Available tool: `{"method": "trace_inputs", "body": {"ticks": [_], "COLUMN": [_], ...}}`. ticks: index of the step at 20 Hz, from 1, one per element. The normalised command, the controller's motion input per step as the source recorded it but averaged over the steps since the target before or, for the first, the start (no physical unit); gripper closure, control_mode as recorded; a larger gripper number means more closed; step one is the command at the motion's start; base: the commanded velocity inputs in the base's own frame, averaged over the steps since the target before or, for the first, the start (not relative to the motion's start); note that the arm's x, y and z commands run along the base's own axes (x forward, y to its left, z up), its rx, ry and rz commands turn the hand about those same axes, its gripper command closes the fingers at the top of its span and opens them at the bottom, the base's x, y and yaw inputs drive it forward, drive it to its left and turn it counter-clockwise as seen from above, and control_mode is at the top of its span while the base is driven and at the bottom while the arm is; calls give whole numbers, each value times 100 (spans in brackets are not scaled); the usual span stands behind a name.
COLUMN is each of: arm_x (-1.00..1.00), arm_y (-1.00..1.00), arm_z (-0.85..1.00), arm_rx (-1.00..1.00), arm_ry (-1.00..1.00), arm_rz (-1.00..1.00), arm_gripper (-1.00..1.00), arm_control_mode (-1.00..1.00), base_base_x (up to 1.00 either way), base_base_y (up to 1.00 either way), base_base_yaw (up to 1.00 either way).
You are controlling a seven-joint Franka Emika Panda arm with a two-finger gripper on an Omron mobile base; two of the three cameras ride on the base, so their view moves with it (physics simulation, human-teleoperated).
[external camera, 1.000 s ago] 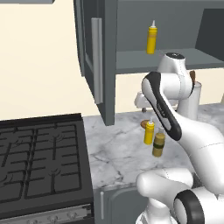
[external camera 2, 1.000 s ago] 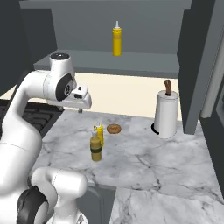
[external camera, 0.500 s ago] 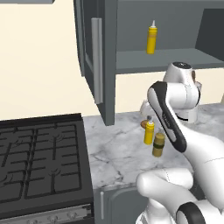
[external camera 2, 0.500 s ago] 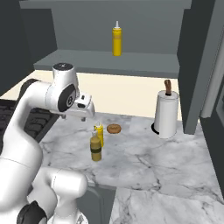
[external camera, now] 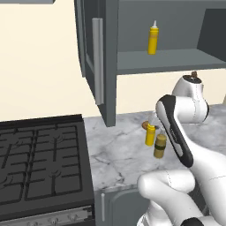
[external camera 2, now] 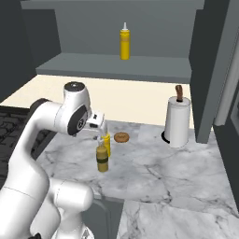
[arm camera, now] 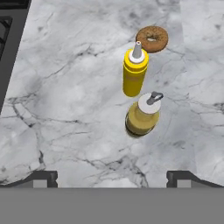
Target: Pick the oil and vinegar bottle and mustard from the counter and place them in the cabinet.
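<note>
Counter (arm camera: 65,100) — polished grey-veined marble. Oil bottle (arm camera: 142,117) — olive-brown glass, glossy. Mustard bottle (arm camera: 134,74) — smooth yellow plastic. Cabinet (external camera: 110,53) — matt dark grey; handle (external camera: 98,62) brushed metal.

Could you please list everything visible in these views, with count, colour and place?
oil and vinegar bottle: one, olive-brown, upright on the counter.
mustard: one, yellow, on the counter beside the bottle.
yellow squeeze bottle: one, on the cabinet shelf.
doughnut: one, brown, behind the mustard.
paper towel roll: one, white, right on the counter.
counter: white-grey marble.
cabinet: dark grey, door open.
stove: black, left.
gripper: open, above the bottles.
</note>
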Motion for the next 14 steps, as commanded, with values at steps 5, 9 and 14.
{"method": "trace_inputs", "body": {"ticks": [5, 9, 14], "arm_x": [-1, 0, 0], "arm_y": [-23, -20, -19], "arm_z": [-32, -33, -31], "arm_rx": [0, 0, 0], "arm_ry": [-5, -6, -5], "arm_rz": [0, 2, 4], "arm_gripper": [-100, -100, -100], "arm_control_mode": [-100, -100, -100], "base_base_x": [0, 0, 0], "base_base_y": [0, 0, 0], "base_base_yaw": [0, 0, 0]}}
